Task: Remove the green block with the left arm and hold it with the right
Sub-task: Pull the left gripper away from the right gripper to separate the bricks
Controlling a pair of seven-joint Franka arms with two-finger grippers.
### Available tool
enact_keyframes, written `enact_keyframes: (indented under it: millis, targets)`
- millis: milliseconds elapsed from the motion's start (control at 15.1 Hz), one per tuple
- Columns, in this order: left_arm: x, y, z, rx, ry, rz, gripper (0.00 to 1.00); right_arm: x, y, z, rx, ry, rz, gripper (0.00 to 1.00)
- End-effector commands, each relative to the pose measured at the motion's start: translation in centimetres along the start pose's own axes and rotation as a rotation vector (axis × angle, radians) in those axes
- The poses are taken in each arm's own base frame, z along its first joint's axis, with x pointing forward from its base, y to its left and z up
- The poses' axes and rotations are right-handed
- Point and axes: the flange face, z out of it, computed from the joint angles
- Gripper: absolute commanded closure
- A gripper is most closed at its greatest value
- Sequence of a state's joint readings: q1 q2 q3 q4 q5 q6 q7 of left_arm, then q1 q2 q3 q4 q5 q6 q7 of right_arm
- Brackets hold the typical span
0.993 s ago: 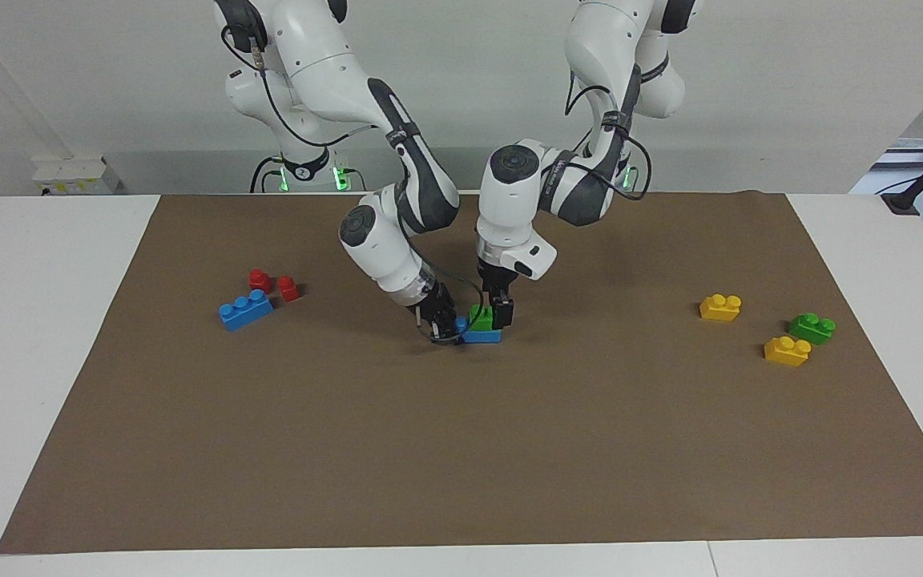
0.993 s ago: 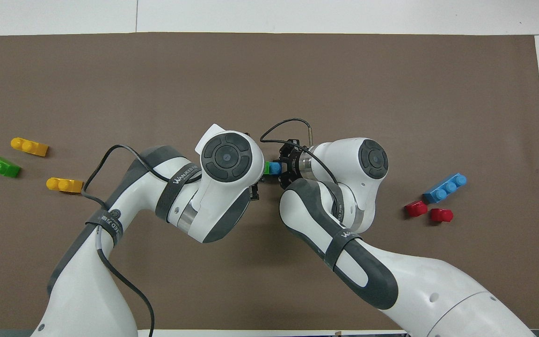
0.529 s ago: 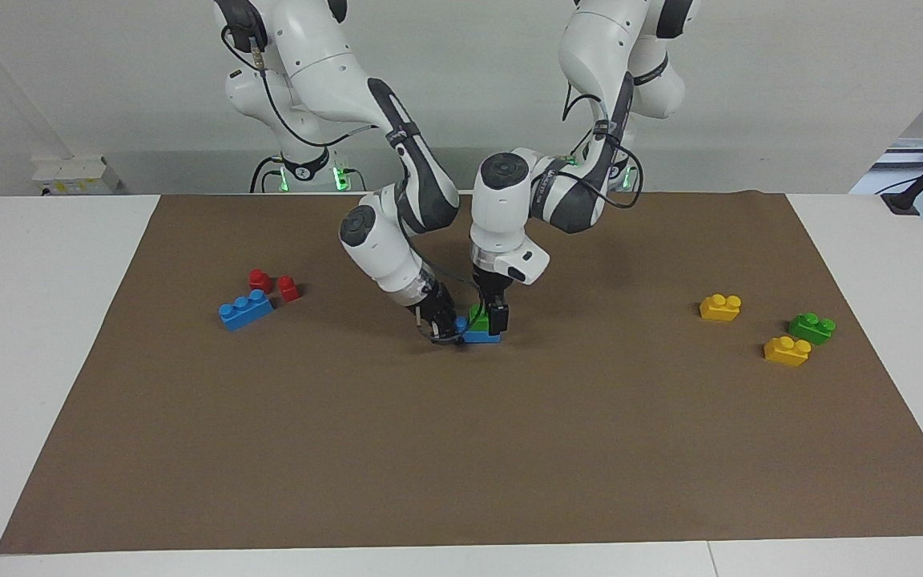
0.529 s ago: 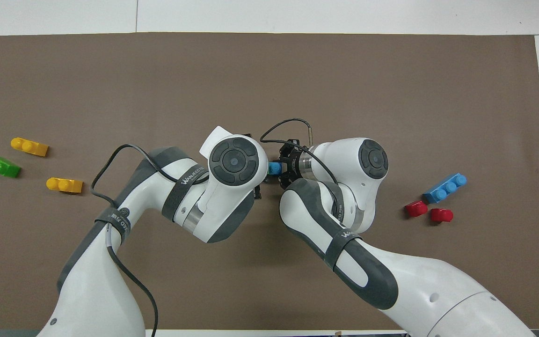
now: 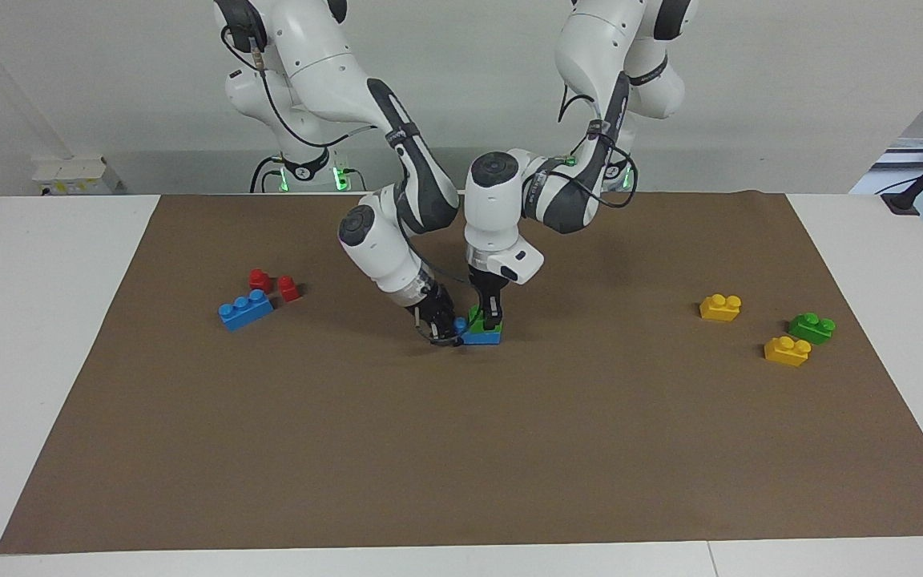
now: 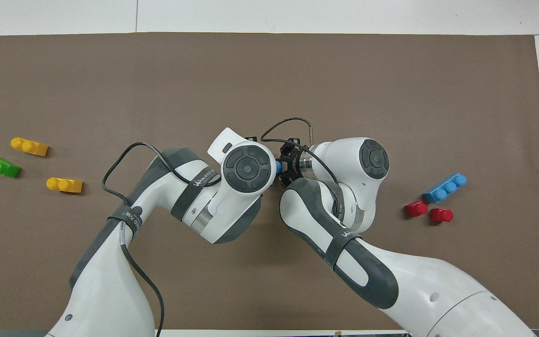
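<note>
The lime-green block (image 5: 477,322) sits stacked on a blue brick (image 5: 483,337) in the middle of the brown mat. My left gripper (image 5: 489,318) comes straight down onto the green block, its tips at the block's top. My right gripper (image 5: 445,328) reaches in low from the right arm's end and is shut on the end of the blue brick, which rests on the mat. In the overhead view the left arm's wrist (image 6: 246,167) covers the green block; only a sliver of the blue brick (image 6: 277,166) shows beside the right gripper (image 6: 282,167).
Toward the right arm's end lie a blue three-stud brick (image 5: 245,309) and two red pieces (image 5: 259,279) (image 5: 288,288). Toward the left arm's end lie two yellow bricks (image 5: 720,307) (image 5: 787,350) and a darker green brick (image 5: 812,327).
My left gripper has come down a little and closed on the green block. The right gripper and the blue brick have stayed put.
</note>
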State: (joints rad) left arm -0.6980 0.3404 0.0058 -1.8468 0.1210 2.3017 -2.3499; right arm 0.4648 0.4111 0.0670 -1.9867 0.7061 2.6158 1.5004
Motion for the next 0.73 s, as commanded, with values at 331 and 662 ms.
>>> enact_keyframes:
  millis: [331, 662]
  targets:
    - [5.3, 1.7, -10.2, -0.008, 0.011, 0.034, 1.00, 0.9, -1.6, -2.1, -0.009, -0.013, 0.007, 1.00]
    - [12.9, 4.7, -12.9, 0.058, 0.000, 0.180, 1.00, 10.4, -7.1, -13.8, -0.096, 0.086, -0.250, 1.00]
